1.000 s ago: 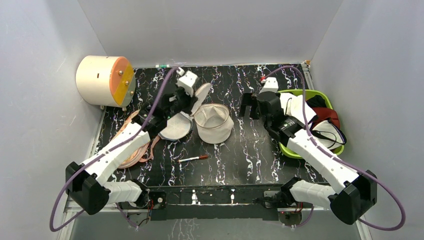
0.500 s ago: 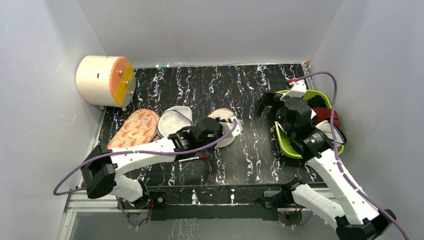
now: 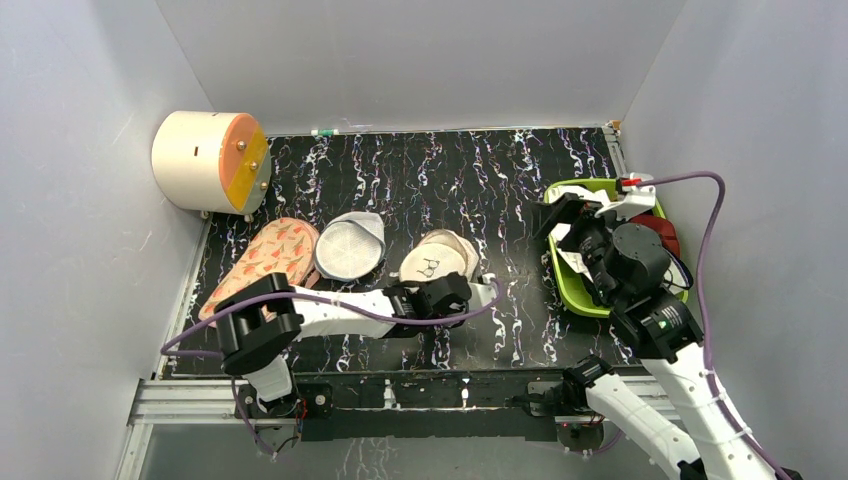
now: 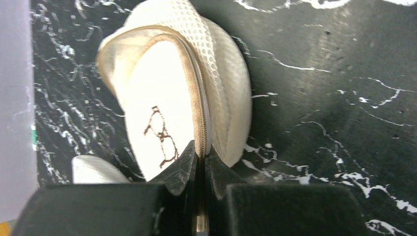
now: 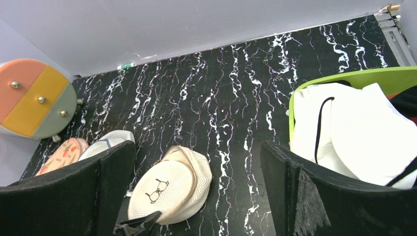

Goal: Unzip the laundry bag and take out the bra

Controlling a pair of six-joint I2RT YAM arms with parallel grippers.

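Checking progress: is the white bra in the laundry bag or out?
Out: the bra lies in the green bin, apart from the laundry bag.

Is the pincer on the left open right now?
No, the left pincer is closed on the zip rim of the laundry bag.

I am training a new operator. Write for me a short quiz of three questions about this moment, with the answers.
1. True or false: the left gripper is shut on the zip rim of the round cream-beige mesh laundry bag.
2. The white padded bra with thin black straps lies: A) inside the bag; B) in the green plastic tray; C) in the left gripper.
3. Fill in: the right gripper is ___.
Key: 1 true; 2 B; 3 open.
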